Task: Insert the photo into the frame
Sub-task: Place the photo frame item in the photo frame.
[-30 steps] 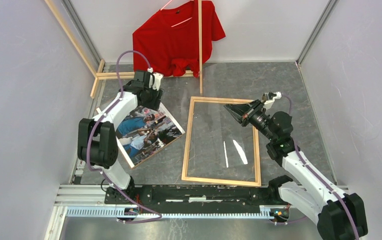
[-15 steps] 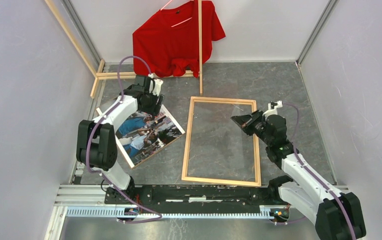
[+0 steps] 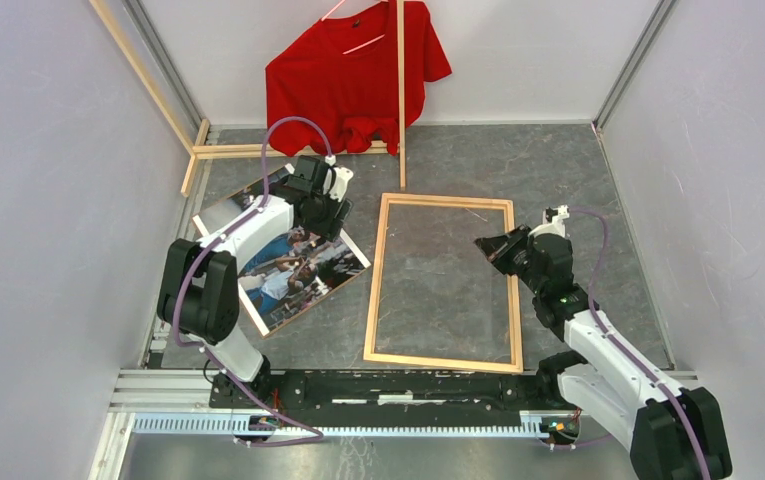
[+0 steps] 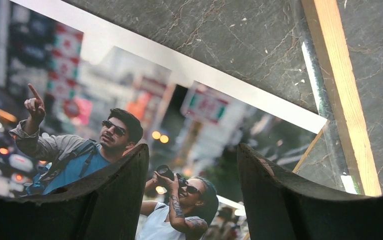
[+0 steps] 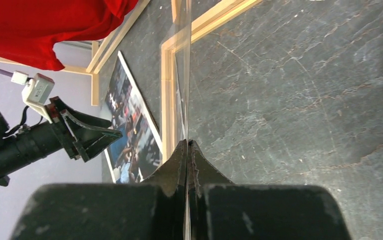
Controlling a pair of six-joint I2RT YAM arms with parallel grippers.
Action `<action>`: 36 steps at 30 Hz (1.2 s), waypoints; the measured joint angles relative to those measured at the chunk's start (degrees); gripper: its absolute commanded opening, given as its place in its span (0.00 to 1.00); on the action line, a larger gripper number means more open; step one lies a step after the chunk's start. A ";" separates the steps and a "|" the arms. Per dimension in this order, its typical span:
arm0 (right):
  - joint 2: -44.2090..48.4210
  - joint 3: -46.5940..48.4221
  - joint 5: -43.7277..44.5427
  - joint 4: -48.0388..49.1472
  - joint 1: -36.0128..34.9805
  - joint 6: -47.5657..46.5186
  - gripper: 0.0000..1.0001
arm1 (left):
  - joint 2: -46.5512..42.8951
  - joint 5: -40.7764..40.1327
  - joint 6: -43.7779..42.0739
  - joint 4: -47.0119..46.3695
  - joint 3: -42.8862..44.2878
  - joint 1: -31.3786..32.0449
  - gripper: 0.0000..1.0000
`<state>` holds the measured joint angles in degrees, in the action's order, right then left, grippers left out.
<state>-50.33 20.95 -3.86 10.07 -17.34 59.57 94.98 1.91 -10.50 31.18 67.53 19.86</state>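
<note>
The photo (image 3: pixel 288 265) is not yet in: it lies on the table (image 3: pixel 558 170) at 9 o'clock of the frame (image 3: pixel 374 290). The left gripper (image 3: pixel 330 212) hangs over the middle of its 2 o'clock edge, fingers apart. At the frame's 3 o'clock side, the right gripper (image 3: pixel 488 247) is clamped on the pane (image 5: pixel 181 90).

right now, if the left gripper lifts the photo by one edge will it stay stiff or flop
Probably stays stiff: the photo looks like a large board lying flat on the table. Its face looks glossy, so the open left gripper might slip. Getting under an edge looks hard.
</note>
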 measured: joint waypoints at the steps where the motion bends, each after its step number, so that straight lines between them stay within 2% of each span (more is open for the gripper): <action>1: -0.04 -0.09 0.11 -0.02 0.15 -0.44 0.00 | 0.00 0.00 0.00 0.00 0.00 0.17 0.72; 10: -1.25 -0.74 0.17 0.15 3.04 -3.54 0.00 | 0.13 -0.20 0.00 0.00 0.00 0.66 0.72; 20: -4.92 -2.12 -4.28 0.61 6.56 -5.03 0.00 | 1.38 -0.35 0.00 -0.02 0.00 0.66 0.72; 36: -5.35 -2.14 -10.21 0.72 10.12 -6.75 0.00 | 2.05 -0.37 0.00 -0.04 0.00 0.92 0.72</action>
<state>-55.68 18.81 -14.06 10.79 -7.22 52.82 97.03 1.54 -10.50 31.14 67.53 20.78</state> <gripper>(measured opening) 0.006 0.720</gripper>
